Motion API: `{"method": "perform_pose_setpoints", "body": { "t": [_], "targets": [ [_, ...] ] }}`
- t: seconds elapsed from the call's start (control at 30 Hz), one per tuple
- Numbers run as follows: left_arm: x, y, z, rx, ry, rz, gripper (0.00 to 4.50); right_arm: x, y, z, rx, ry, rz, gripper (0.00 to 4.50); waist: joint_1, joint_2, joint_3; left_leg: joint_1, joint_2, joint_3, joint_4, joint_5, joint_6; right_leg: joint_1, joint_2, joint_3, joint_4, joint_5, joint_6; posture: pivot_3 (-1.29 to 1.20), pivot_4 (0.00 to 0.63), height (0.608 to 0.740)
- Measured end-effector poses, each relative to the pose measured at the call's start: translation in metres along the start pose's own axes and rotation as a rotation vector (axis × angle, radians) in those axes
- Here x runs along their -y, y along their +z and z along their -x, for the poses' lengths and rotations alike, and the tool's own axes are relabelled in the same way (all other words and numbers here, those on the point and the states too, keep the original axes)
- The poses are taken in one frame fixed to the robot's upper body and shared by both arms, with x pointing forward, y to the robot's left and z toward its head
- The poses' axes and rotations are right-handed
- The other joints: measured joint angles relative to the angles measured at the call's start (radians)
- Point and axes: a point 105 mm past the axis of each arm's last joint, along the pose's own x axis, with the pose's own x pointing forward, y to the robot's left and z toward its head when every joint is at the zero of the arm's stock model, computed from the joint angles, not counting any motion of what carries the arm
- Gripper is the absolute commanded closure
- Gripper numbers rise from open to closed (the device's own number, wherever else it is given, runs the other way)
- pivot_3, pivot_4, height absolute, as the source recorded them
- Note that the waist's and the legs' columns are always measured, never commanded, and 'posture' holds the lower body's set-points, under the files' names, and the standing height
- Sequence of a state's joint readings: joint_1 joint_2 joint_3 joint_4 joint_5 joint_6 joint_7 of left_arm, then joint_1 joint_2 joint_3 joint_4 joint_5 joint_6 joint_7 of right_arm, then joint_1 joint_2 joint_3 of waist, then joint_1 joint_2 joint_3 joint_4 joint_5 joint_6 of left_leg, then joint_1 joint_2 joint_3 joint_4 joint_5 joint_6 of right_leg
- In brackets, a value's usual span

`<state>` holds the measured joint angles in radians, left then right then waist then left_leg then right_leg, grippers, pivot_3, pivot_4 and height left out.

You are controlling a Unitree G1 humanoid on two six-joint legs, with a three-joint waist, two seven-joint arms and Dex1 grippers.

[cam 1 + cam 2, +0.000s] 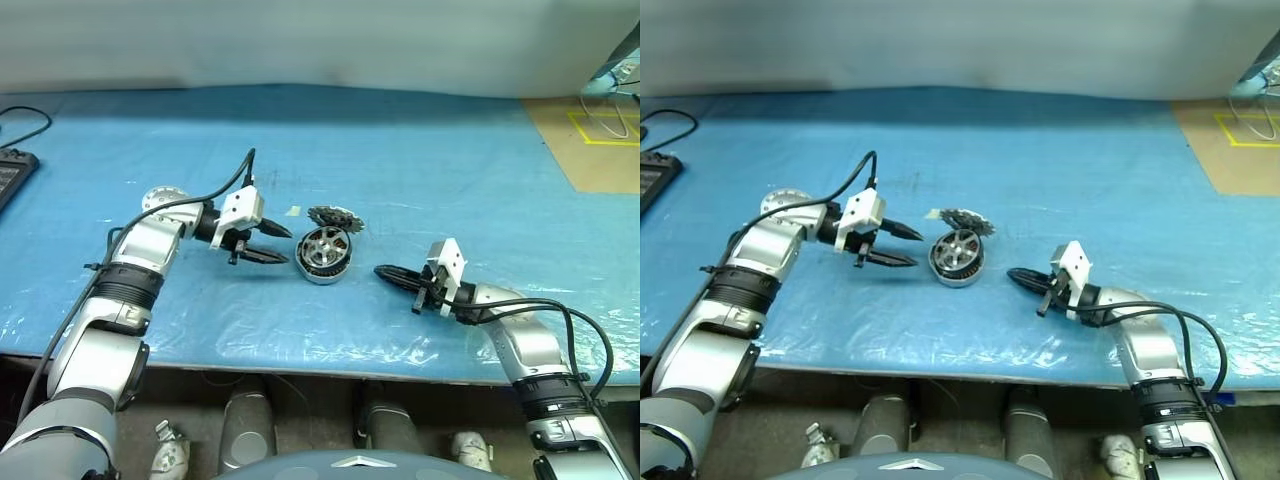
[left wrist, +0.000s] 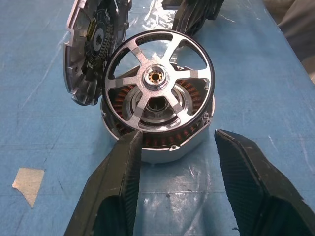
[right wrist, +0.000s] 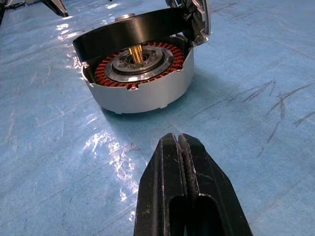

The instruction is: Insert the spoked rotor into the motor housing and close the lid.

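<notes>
Blue plastic-covered table [image 1: 420,160]; cardboard sheet [image 1: 590,145] at far right corner. Left gripper [image 1: 265,243] spread, empty; right gripper [image 1: 392,274] pressed together.

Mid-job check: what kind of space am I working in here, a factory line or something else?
Probably a lab or workshop test bench, not a line: a table under a blue plastic sheet, yellow tape marks on a brown board at its far corner, and one motor housing laid out alone.
</notes>
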<state>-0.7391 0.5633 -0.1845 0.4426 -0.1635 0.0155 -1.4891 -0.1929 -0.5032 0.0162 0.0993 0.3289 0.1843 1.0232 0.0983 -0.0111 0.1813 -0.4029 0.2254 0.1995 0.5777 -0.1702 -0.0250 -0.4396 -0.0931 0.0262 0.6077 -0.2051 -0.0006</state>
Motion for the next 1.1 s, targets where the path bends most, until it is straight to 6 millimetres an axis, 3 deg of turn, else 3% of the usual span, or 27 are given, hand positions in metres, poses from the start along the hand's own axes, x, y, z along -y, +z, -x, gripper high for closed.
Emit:
{"method": "perform_pose_setpoints", "body": {
  "t": [0.13, 0.33, 0.67, 1.1],
  "targets": [
    [0.005, -0.007, 0.006, 0.012, 0.025, 0.026, 2.06, -0.002, 0.007, 0.000, 0.001, 0.007, 0.015, 4.50, -0.003, 0.000, 0.000, 0.000, 0.000, 0.001, -0.001, 0.000, 0.000, -0.001, 0.001, 0.000, 0.000, 0.000, 0.000, 0.00, 0.150, 0.740],
    [0.025, -0.033, 0.001, 0.039, 0.040, 0.123, 2.06, 0.000, 0.030, -0.001, 0.028, 0.002, 0.098, 4.50, -0.002, 0.000, 0.000, 0.000, 0.000, 0.001, -0.001, 0.000, 0.000, -0.001, 0.000, 0.000, 0.000, 0.000, 0.000, 0.00, 0.150, 0.740],
    [0.027, -0.036, -0.003, 0.153, 0.105, 0.132, 2.06, -0.004, 0.064, 0.003, 0.038, 0.063, 0.166, 4.50, -0.003, 0.000, 0.000, 0.001, 0.000, 0.001, -0.001, 0.000, 0.000, -0.001, 0.001, 0.000, 0.000, 0.000, 0.000, 0.00, 0.150, 0.740],
    [0.034, -0.054, -0.010, 0.237, 0.143, 0.201, 2.06, -0.021, 0.072, -0.037, -0.103, 0.170, 0.266, 4.50, -0.002, 0.000, 0.000, 0.001, 0.000, 0.001, 0.000, 0.000, -0.001, -0.001, 0.001, 0.000, 0.001, 0.000, 0.000, 0.00, 0.150, 0.740]
  ]
}}
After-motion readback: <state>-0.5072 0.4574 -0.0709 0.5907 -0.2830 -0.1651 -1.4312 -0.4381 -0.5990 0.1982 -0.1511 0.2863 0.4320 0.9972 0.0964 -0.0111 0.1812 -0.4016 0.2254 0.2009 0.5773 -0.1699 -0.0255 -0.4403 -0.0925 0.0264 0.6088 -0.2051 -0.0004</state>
